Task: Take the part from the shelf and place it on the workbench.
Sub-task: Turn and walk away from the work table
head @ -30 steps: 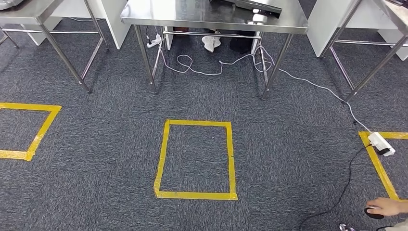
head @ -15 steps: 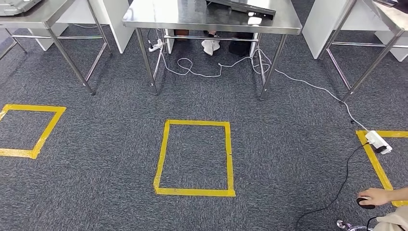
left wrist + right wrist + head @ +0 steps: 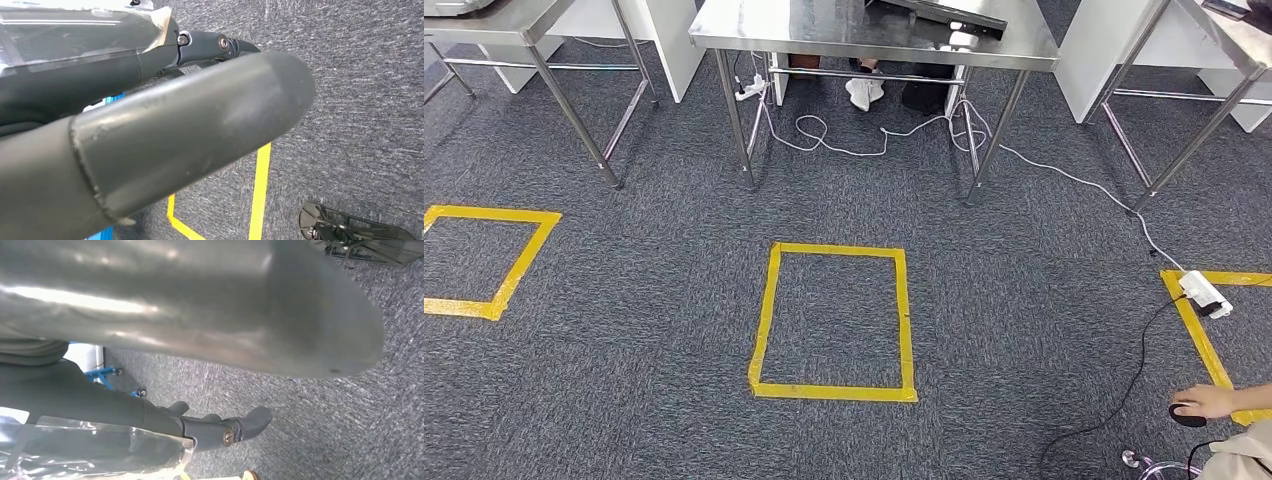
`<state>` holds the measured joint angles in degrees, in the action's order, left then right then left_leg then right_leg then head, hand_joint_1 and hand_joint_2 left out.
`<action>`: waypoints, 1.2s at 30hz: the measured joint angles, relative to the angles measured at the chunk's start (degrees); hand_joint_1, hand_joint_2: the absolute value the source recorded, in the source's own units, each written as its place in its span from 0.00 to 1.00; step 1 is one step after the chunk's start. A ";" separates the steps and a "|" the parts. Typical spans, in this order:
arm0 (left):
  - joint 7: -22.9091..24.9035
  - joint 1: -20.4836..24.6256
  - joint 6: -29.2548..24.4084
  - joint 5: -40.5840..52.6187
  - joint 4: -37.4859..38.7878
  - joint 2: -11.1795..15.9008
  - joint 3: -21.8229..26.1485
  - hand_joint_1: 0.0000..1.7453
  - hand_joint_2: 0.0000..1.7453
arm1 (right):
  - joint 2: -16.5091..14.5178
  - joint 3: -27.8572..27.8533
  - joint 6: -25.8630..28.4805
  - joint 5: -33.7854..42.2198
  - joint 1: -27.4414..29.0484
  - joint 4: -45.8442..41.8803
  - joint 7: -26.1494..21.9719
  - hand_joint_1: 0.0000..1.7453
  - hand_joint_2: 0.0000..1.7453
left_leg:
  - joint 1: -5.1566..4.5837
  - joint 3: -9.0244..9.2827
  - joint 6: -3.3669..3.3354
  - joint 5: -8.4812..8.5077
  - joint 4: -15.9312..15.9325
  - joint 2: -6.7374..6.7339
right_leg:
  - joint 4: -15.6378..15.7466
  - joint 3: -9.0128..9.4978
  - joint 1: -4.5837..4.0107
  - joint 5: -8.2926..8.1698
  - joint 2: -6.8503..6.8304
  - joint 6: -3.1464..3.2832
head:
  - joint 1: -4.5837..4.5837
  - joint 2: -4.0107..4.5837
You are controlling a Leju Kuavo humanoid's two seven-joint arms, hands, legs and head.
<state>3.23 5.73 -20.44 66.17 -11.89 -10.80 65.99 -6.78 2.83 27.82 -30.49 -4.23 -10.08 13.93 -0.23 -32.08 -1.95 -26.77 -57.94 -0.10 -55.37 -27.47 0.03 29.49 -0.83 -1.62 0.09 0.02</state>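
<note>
My left hand (image 3: 165,135) hangs over the grey carpet, its thick thumb in front and its dark fingers (image 3: 220,45) stretched out with nothing in them. My right hand (image 3: 200,315) hangs the same way, dark fingers (image 3: 240,427) extended and holding nothing. In the head view a steel workbench (image 3: 824,30) stands ahead at the top centre, with a flat black object (image 3: 939,12) lying on it.
A yellow tape square (image 3: 834,320) marks the carpet in front of me, with others at the left (image 3: 484,260) and right (image 3: 1204,340). White cables (image 3: 824,135) and a power strip (image 3: 1204,293) lie on the floor. A person's hand (image 3: 1204,402) rests on a small black thing at lower right. More steel tables stand on both sides.
The whole head view has shifted slightly, so the camera has moved. The person's hand at lower right sits a little higher in the picture.
</note>
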 joint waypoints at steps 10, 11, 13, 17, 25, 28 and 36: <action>-0.01 0.00 0.10 0.60 0.00 0.00 -0.04 0.00 0.00 | 0.00 -1.08 -0.31 0.62 0.01 0.00 -0.06 0.00 0.00 | 0.18 -0.13 -0.20 0.25 -0.01 -0.01 | -0.07 -0.32 0.11 -0.25 0.00 -0.37 | 0.01 0.00; 0.00 0.00 0.13 0.70 0.00 0.00 -0.08 0.00 0.00 | 0.00 -1.10 -0.60 0.56 0.01 0.00 0.11 0.00 0.00 | 0.20 -0.13 -0.18 0.26 -0.02 -0.01 | -0.08 -0.33 0.08 -0.25 0.00 -0.37 | 0.02 0.00; 0.01 0.00 0.14 0.93 0.00 0.01 -0.15 0.00 0.00 | -0.02 -1.12 -1.08 0.26 0.00 0.00 0.56 0.00 0.00 | 0.18 -0.18 -0.21 0.23 -0.13 0.00 | -0.06 -0.35 0.13 -0.31 0.00 -0.46 | 0.02 -0.01; 0.01 0.00 0.13 1.04 0.00 0.04 -0.17 0.00 0.00 | -0.07 -1.10 -1.23 -0.46 -0.03 0.00 1.26 0.00 0.00 | 0.04 -0.39 -0.35 0.19 -0.30 0.06 | 0.01 -0.31 0.38 -0.47 -0.06 -0.72 | 0.05 0.00; 0.34 0.03 0.04 1.04 0.01 -0.02 -0.17 0.00 0.00 | -0.07 -1.10 -1.25 -1.09 0.04 0.00 1.56 0.00 0.00 | 0.95 -1.37 -1.12 1.67 0.80 1.09 | -17.07 -8.06 0.97 7.75 0.39 -0.61 | -0.54 0.00; 0.40 0.05 0.04 1.04 0.02 -0.03 -0.17 0.00 0.00 | 0.08 -1.10 -1.35 -1.34 0.08 0.00 1.56 0.00 0.00 | 1.28 -1.71 -0.26 2.16 0.69 2.50 | -9.41 -3.77 1.73 4.20 1.43 -2.40 | -0.59 0.00; 0.40 -0.12 0.03 1.03 0.02 -0.04 -0.17 0.00 0.00 | 0.11 -1.10 -1.67 -1.72 0.05 0.00 1.65 0.00 0.00 | 1.72 -3.95 2.53 0.55 -2.67 2.52 | -1.10 -0.27 1.53 0.14 1.10 1.17 | -0.43 -0.01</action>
<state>3.63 5.60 -20.41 67.19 -11.87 -10.84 65.81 -6.67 1.72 26.15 -32.21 -4.18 -10.08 15.58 1.49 -36.03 0.58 -26.22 -60.60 2.42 -56.47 -27.73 1.56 29.63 0.27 -0.46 -0.34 0.02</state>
